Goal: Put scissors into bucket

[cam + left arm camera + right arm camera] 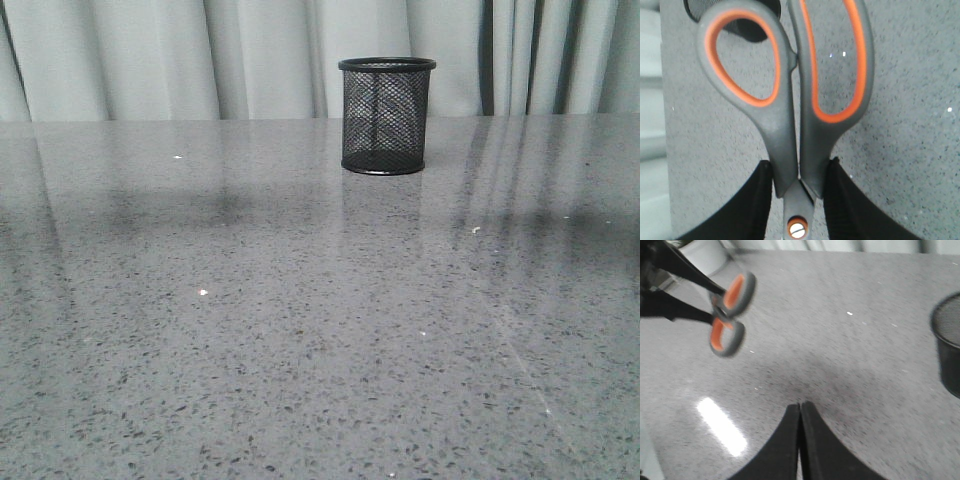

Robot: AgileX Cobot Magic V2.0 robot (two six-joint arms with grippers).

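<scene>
Black fingers of the left gripper (799,200) clamp the scissors (790,105) near the orange pivot, blades hidden, handles held above the grey table (250,350), while the right gripper (800,440) hovers pressed together, the bucket (386,115) standing upright far back.

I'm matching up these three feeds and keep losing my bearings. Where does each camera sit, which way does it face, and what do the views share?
Front view: looks forward over the grey table at the bucket before the curtains; no arm shows.
Left wrist view: on the left arm, looking past the left gripper, shut on the scissors, handles pointing away.
Right wrist view: on the right arm, over the shut, empty right gripper, facing across the table.
Shared: both wrist views show the scissors; front and right wrist views show the bucket.
</scene>
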